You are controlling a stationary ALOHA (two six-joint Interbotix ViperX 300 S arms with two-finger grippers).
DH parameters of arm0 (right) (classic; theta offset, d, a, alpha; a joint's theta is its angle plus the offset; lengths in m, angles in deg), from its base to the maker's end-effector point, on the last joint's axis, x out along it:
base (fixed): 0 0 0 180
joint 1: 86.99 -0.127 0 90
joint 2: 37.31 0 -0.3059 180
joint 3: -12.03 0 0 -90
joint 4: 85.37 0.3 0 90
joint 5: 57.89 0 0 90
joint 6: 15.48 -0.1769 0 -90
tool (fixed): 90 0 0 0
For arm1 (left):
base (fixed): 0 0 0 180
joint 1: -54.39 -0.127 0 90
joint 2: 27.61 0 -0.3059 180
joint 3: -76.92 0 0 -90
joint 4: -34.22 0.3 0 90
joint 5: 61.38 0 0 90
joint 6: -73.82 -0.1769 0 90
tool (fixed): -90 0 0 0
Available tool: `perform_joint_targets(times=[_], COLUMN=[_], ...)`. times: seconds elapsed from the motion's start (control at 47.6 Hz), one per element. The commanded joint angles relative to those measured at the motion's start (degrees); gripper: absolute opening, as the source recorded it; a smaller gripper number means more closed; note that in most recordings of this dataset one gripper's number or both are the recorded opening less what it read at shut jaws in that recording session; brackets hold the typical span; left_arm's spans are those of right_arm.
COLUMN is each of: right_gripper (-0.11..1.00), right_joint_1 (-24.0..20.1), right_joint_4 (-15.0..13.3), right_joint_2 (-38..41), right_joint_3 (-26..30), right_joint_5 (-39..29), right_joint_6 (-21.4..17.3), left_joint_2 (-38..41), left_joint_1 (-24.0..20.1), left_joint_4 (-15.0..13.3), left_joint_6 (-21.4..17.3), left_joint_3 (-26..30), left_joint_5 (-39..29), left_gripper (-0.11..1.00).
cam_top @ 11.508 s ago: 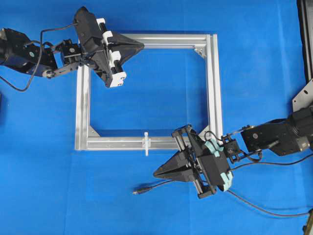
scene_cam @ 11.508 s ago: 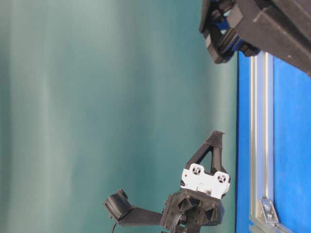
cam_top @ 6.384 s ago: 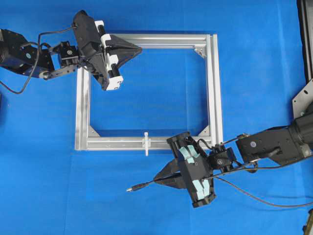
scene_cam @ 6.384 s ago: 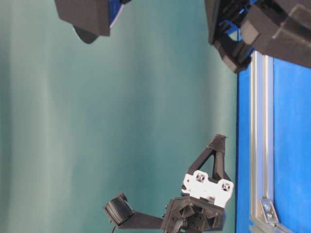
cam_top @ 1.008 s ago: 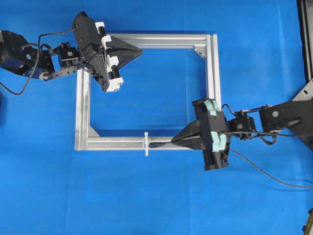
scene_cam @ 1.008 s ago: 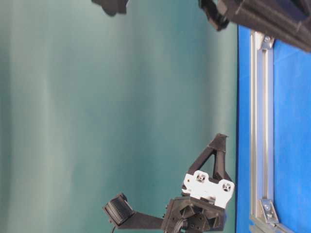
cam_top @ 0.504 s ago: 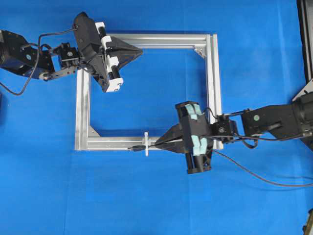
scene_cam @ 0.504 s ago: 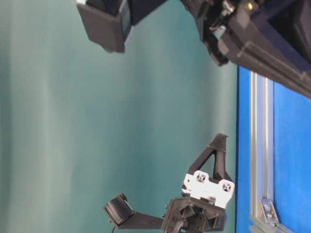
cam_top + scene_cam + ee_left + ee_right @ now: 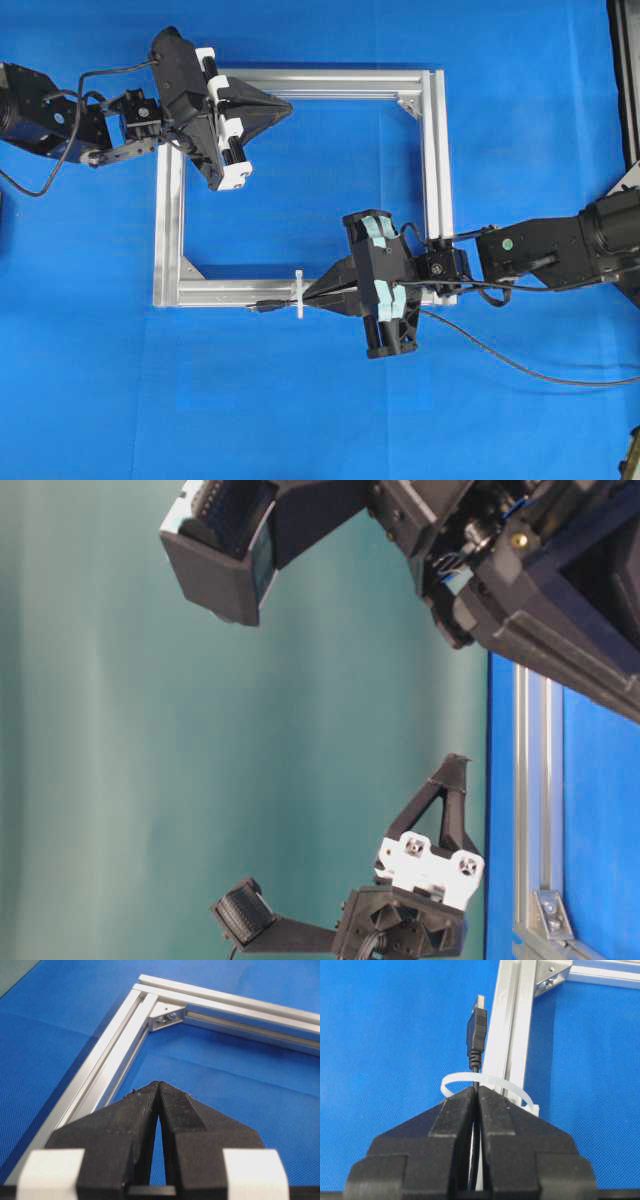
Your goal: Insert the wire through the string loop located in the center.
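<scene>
Blue cloth under silver frame. Left gripper clenched on nothing, over top rail, idle. Loop stands on bottom rail, mid-span. Plug already beyond loop; wire trails right across cloth. Right gripper pinches wire, fingertips touching loop. Risks, my guess: fingertips push further and bend loop; letting go now, wire's slack could drag plug back out.

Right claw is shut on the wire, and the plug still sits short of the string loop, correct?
Not quite. The right claw is shut on the wire, but the right wrist view shows the plug already past the string loop.
</scene>
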Motion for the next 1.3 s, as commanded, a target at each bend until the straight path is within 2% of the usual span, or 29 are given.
perform_joint_targets(times=[0.0, 0.294, 0.483, 0.798, 1.281], right_gripper=[-0.03, -0.03, -0.03, -0.03, -0.03], right_joint_1=[-0.2, -0.2, -0.2, -0.2, -0.2], right_joint_4=[0.2, 0.1, 0.1, 0.1, 0.1], right_joint_2=[-0.6, -0.6, -0.6, -0.6, -0.6], right_joint_3=[1.1, 1.1, 1.1, 1.1, 1.1], right_joint_5=[-0.1, -0.2, -0.2, -0.2, -0.2], right_joint_6=[0.0, 0.0, 0.0, 0.1, 0.4], left_joint_2=[-1.7, -1.8, -1.9, -3.6, -4.6], left_joint_1=[0.4, 2.0, 6.3, 14.9, 25.1], left_joint_4=[0.2, 0.2, 0.2, 0.2, 0.1], left_joint_6=[0.2, 1.1, 1.7, 6.7, 7.0], left_joint_3=[0.7, 0.3, -0.4, -3.4, -4.7], left_joint_5=[0.5, 0.3, 0.3, 0.4, 0.3], left_gripper=[0.0, 0.0, 0.0, 0.0, 0.0])
